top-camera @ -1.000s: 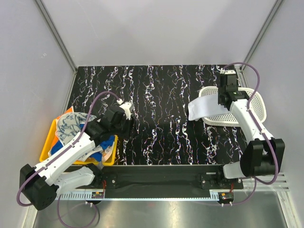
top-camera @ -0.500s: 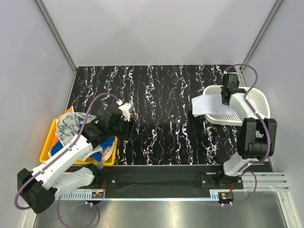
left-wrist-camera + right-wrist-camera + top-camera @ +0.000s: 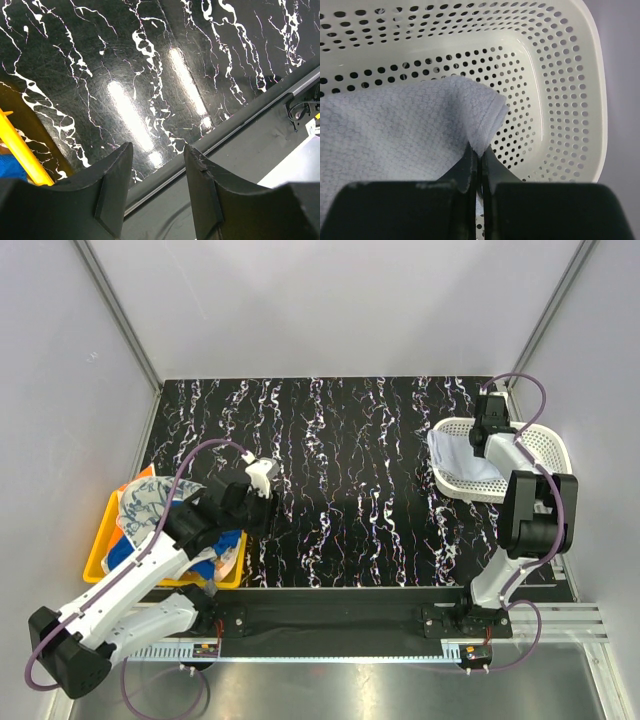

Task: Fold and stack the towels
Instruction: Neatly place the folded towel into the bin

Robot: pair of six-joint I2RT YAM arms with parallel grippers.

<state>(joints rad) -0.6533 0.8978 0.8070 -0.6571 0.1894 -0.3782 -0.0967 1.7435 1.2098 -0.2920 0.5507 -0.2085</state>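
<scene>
An off-white towel hangs into the white perforated basket, and my right gripper is shut on its folded corner. In the right wrist view the fingers pinch the hem of the towel at the right gripper above the basket floor. More towels are heaped in the yellow bin: a white one with blue pattern on top, a royal blue one and an orange-and-white one. My left gripper hovers open over the table beside the bin, its jaws empty.
The black marbled table ends at a dark rail along its near edge. The yellow bin rim and a bit of blue towel sit just left of my left fingers. Grey walls enclose the table.
My right gripper has carried the off-white towel rightwards from the basket's left edge, so it now hangs inside the basket. My left arm drew back slightly towards the near edge.
</scene>
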